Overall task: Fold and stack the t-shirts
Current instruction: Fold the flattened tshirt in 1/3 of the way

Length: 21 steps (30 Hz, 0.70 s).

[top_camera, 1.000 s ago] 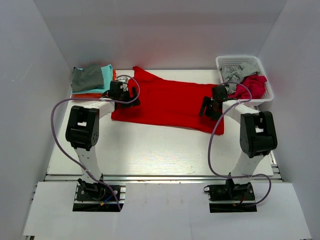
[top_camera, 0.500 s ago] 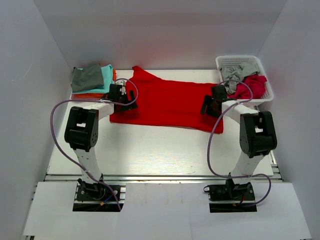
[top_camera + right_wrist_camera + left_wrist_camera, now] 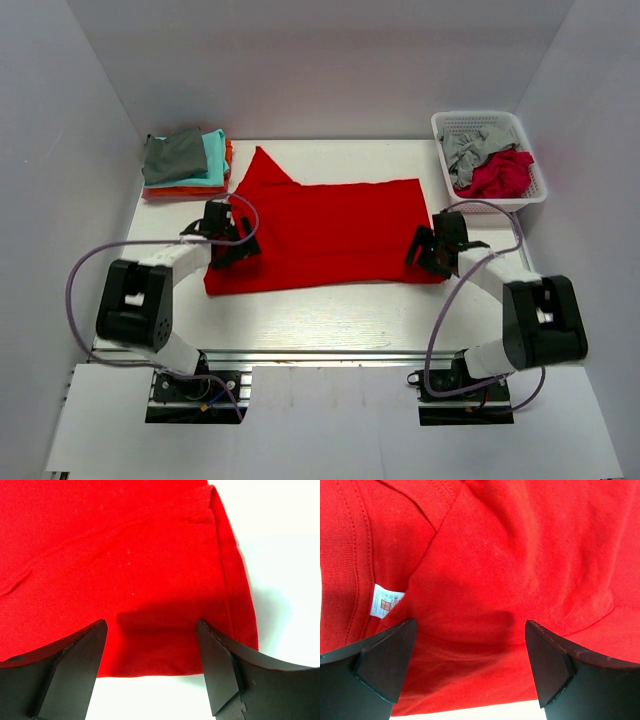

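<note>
Across the middle of the table (image 3: 300, 310) the red t-shirt (image 3: 320, 225) lies spread flat, ready for folding, I think. On its near edge the left gripper (image 3: 470, 645) and the right gripper (image 3: 151, 630) press down wide open and hold nothing, probably to slide it toward the front edge of the table.

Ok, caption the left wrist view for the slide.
Left gripper, jaws open, on the flat red t-shirt, with its white label showing beside the left finger.

A: Arm finish?
B: Left arm (image 3: 170, 258) and right arm (image 3: 490, 270): white links, bulky black joint housings, black bases (image 3: 195, 385).
A: Cabling? End tooling?
B: One lilac cable (image 3: 69, 290) loops beside each arm. Left gripper (image 3: 470, 667) and right gripper (image 3: 150, 672): matt black, wedge-shaped, faceted fingers (image 3: 385, 665).
</note>
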Tool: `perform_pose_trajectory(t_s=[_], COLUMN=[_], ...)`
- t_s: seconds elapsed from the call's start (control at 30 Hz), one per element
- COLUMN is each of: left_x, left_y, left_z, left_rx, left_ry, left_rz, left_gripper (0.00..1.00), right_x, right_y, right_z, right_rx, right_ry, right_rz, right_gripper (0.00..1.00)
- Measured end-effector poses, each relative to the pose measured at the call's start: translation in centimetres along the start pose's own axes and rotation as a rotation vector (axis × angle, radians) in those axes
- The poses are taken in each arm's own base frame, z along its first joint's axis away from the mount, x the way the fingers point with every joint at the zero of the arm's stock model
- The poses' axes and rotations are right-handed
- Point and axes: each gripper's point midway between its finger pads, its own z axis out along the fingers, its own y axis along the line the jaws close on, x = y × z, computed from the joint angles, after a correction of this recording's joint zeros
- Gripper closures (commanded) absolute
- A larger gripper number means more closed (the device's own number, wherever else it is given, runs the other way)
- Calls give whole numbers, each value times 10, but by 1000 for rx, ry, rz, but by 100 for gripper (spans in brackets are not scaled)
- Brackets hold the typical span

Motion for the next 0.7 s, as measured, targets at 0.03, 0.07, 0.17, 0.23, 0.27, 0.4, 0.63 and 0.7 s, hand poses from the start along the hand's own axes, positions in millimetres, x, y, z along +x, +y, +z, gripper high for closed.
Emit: perform_pose_trajectory(t_s=[0.03,0.07,0.17,0.23,0.27,0.4,0.63,0.7], left_x=[13,25,64,78,78,32,-72,-85], left_y=[7,14,34,41,42,18,-49,-62], left_z=[-9,-18,-48,-66,-74,-99,-101,-82], left_rx=[-16,-33,-86,-108,-107,-15,114,101], left_ry=[16,38,97,113,101,-47,-216,-195], left_rz=[-18,-37,-92,-109,-110,-73,85,148], left_gripper=[0,0,0,0,0,0,0,2], right_x=[9,16,45,59,59,36,-3,-3], right_y=[-2,-2,-8,-11,-11,8,36,37], right_z=[-6,-12,-32,-46,-52,-70,-87,-85], right_rx=[-12,-29,-60,-74,-86,-168,-279,-281], right_ry=[9,12,50,66,61,-18,-146,-144], right_rz=[7,11,15,-9,-28,-90,-139,-142], right_gripper=[23,24,23,10,10,10,10,10])
